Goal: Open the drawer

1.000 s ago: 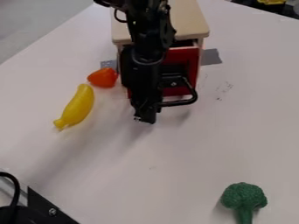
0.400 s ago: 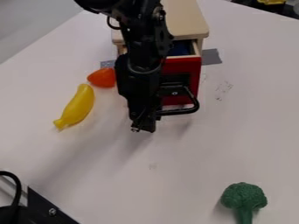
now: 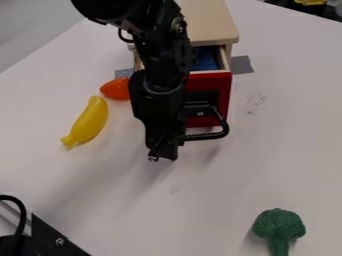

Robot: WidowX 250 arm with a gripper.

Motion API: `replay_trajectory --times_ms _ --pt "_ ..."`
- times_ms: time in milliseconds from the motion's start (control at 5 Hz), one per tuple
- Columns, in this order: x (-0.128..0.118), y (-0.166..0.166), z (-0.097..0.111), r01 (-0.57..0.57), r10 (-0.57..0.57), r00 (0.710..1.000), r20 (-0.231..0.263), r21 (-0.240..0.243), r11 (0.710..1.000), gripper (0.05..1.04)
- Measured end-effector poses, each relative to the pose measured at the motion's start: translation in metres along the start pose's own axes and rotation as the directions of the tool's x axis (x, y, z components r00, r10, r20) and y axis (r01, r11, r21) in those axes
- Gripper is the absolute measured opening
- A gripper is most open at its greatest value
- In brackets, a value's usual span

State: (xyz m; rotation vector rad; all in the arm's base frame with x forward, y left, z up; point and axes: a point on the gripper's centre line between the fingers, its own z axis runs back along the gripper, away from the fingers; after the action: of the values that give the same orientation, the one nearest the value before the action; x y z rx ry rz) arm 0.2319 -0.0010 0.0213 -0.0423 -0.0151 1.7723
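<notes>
My gripper hangs low over the table in front of the wooden cabinet, at the left part of the drawer's black handle. The red-fronted drawer stands partly pulled out, and a blue surface shows inside it. The arm covers the left part of the drawer front and of the handle, so how the gripper meets the handle is hidden.
On the left lie a yellow banana and an orange-red toy, the latter close beside the arm. Green broccoli lies at the lower right. Black hardware occupies the lower left corner.
The drawer has slid out toward the camera, uncovering the blue inside. My gripper has moved the same way, down the view, alongside the handle.
</notes>
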Motion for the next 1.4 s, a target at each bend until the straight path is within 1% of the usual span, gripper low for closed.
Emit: replay_trajectory --times_ms 800,1000,1200,1400 --pt "-0.006 0.015 0.000 0.027 -0.027 1.000 -0.008 0.002 1.000 0.314" --pt "-0.005 0.018 -0.001 0.026 -0.026 1.000 -0.008 0.010 1.000 0.314" --pt "-0.007 0.021 0.000 0.038 -0.038 0.999 -0.009 0.008 0.999 0.375" --pt "-0.009 0.023 0.001 0.169 -0.168 0.986 -0.006 0.024 0.985 0.690"
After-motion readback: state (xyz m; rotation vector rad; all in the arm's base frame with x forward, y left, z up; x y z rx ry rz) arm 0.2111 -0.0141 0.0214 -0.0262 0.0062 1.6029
